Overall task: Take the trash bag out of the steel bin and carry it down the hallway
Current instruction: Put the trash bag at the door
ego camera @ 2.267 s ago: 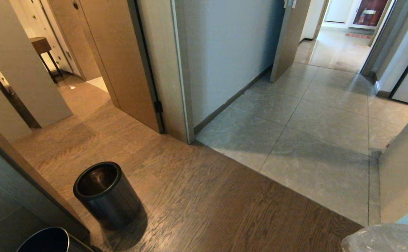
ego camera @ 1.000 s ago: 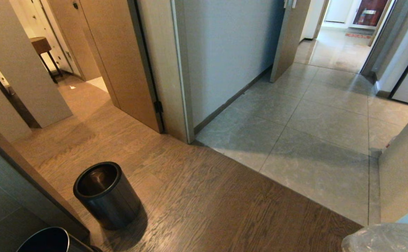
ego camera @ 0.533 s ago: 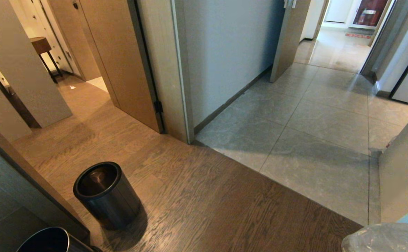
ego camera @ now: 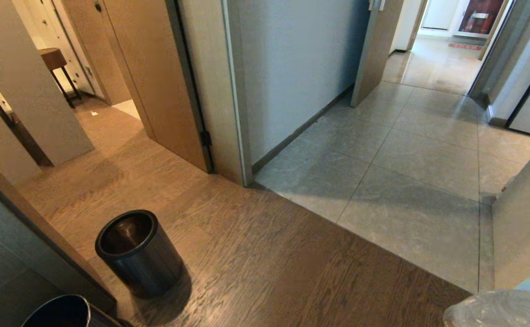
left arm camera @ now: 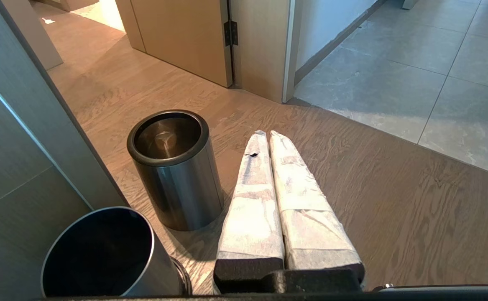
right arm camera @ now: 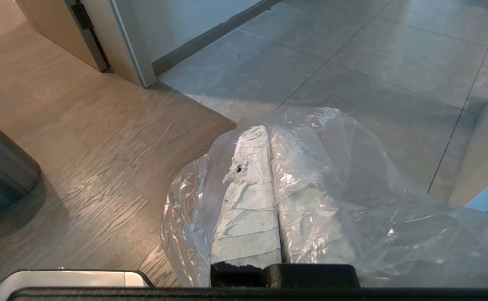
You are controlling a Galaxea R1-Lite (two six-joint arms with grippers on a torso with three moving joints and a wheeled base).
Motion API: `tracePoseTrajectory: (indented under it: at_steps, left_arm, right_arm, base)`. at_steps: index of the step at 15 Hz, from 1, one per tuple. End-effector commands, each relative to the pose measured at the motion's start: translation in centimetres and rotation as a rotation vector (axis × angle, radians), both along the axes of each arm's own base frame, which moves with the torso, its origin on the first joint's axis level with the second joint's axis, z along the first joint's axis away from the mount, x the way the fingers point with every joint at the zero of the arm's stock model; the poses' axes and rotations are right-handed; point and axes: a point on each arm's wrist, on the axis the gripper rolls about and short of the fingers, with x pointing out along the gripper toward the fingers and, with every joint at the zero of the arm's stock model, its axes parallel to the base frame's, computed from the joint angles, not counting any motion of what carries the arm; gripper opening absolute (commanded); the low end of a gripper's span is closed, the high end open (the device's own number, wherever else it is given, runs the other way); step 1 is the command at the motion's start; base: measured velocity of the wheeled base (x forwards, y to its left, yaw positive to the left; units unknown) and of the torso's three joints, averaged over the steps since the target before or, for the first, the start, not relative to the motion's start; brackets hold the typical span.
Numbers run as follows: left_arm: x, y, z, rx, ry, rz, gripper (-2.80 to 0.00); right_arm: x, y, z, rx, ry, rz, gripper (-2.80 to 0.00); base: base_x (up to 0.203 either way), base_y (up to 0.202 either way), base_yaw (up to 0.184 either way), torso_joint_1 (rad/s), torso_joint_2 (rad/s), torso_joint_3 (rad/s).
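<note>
Two claws were pressed together: the right claw (right arm camera: 269, 131) pinched the trash bag (right arm camera: 352, 175), draped crumpled with no clear long axis at near right, while the left claw (left arm camera: 265, 136) held nothing beside the upright steel bin (ego camera: 138, 252) at near left, its mouth pointing up.

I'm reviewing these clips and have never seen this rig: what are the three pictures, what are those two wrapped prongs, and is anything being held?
This is a wheeled robot with two arms. One picture looks down from its head; the other two come from cameras on its wrists, behind the fingers. The wrapped prongs are gripper fingers. The left gripper is shut and empty, beside the steel bin, which stands on the wooden floor with no bag inside. A second, open-topped container stands close by. The right gripper is shut with the trash bag, clear crinkled plastic, draped around its fingers, apparently pinched between them. Ahead, the hallway of grey tiles leads off.
</note>
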Motion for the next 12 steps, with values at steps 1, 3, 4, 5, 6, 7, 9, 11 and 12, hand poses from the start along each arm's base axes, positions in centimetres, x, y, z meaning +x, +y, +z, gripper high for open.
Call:
tracePoseTrajectory:
  at_steps: [1, 3, 4, 5, 6, 7, 9, 11, 12]
  left_arm:
    - [0.08, 0.00, -0.29, 0.000, 0.010, 0.000, -2.80]
    - [0.08, 0.00, -0.29, 0.000, 0.010, 0.000, -2.80]
    - [0.08, 0.00, -0.29, 0.000, 0.010, 0.000, -2.80]
    - [0.08, 0.00, -0.29, 0.000, 0.010, 0.000, -2.80]
    - [0.08, 0.00, -0.29, 0.000, 0.010, 0.000, -2.80]
    - [0.08, 0.00, -0.29, 0.000, 0.010, 0.000, -2.80]
    - [0.08, 0.00, -0.29, 0.000, 0.010, 0.000, -2.80]
    - [0.08, 0.00, -0.29, 0.000, 0.010, 0.000, -2.80]
    - [0.08, 0.00, -0.29, 0.000, 0.010, 0.000, -2.80]
  right_arm:
    - [0.01, 0.00, 0.01, 0.000, 0.001, 0.000, -2.80]
    - [0.01, 0.00, 0.01, 0.000, 0.001, 0.000, -2.80]
    - [0.01, 0.00, 0.01, 0.000, 0.001, 0.000, -2.80]
    - [0.01, 0.00, 0.01, 0.000, 0.001, 0.000, -2.80]
    - [0.01, 0.00, 0.01, 0.000, 0.001, 0.000, -2.80]
    - [0.01, 0.00, 0.01, 0.000, 0.001, 0.000, -2.80]
    - [0.01, 0.00, 0.01, 0.000, 0.001, 0.000, -2.80]
    - [0.01, 0.00, 0.01, 0.000, 0.001, 0.000, -2.80]
    - [0.01, 0.00, 0.01, 0.000, 0.001, 0.000, -2.80]
  base:
    - [0.000, 0.000, 0.000, 0.000, 0.00, 0.000]
    - [0.000, 0.000, 0.000, 0.000, 0.00, 0.000]
    - [0.000, 0.000, 0.000, 0.000, 0.00, 0.000]
    - [0.000, 0.000, 0.000, 0.000, 0.00, 0.000]
    - [0.000, 0.000, 0.000, 0.000, 0.00, 0.000]
    - [0.000, 0.000, 0.000, 0.000, 0.00, 0.000]
    - [0.000, 0.000, 0.000, 0.000, 0.00, 0.000]
    - [0.000, 0.000, 0.000, 0.000, 0.00, 0.000]
    - [0.000, 0.000, 0.000, 0.000, 0.00, 0.000]
